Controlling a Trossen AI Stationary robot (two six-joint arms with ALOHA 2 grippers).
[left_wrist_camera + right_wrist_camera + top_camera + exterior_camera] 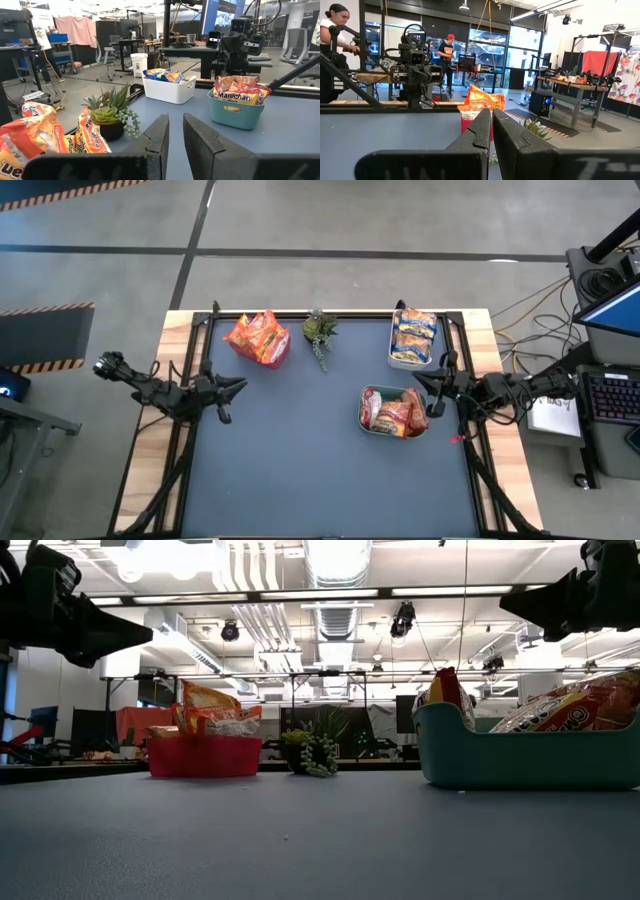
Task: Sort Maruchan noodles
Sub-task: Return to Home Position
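**A:** High view first: where do the noodles sit?

**B:** All of them are in bins. The orange packets point(256, 337) are heaped in the red bin point(284, 352) at the upper left of the counter point(300, 470). The yellow-and-blue packets point(414, 332) lie in the white bin point(392, 352) at the upper right. The red packets point(395, 415) fill the teal bin point(364, 412), just below the white one in the frame.

**A:** Are any packets loose on the counter?

**B:** I see none. The only other thing there is the plant point(319, 332), at the top edge between the red bin and the white bin.

**A:** And the arms?

**B:** The left fingers point(238, 387) are at the left edge of the counter, below the red bin in the frame and apart from it, pointing toward the middle. The right fingers point(421, 379) are at the right edge, between the white bin and the teal bin and close to the teal bin's upper right corner. In the low view both hang high above the surface, at the top corners.

**A:** Are they gripping anything?

**B:** No. The left wrist view shows a narrow gap between the left fingers, with nothing in it. In the right wrist view the right fingers are pressed together and empty.
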